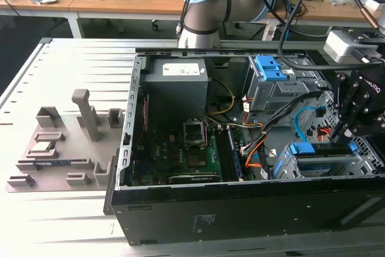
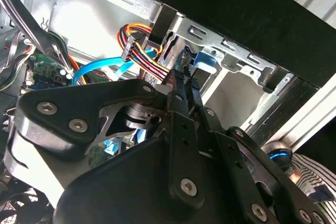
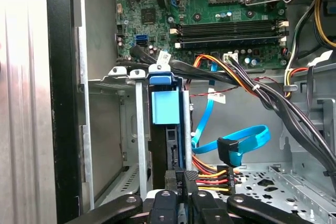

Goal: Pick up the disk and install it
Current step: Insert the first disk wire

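**Ana:** Exterior view: where's your claw?

**Me:** My gripper (image 1: 355, 126) is down at three o'clock in the computer case (image 1: 240, 209), above the drive cage (image 1: 325, 164).

**Ana:** Second wrist view?

**Me:** Fingers (image 2: 181, 98) pinched together on the disk (image 2: 185, 59), I'd judge.

**Ana:** First wrist view?

**Me:** The disk (image 3: 167, 129) stands edge-on in its slot, blue frame at twelve. Cables (image 3: 220, 174) sit just beside; tilt, and it could jam or snag them.
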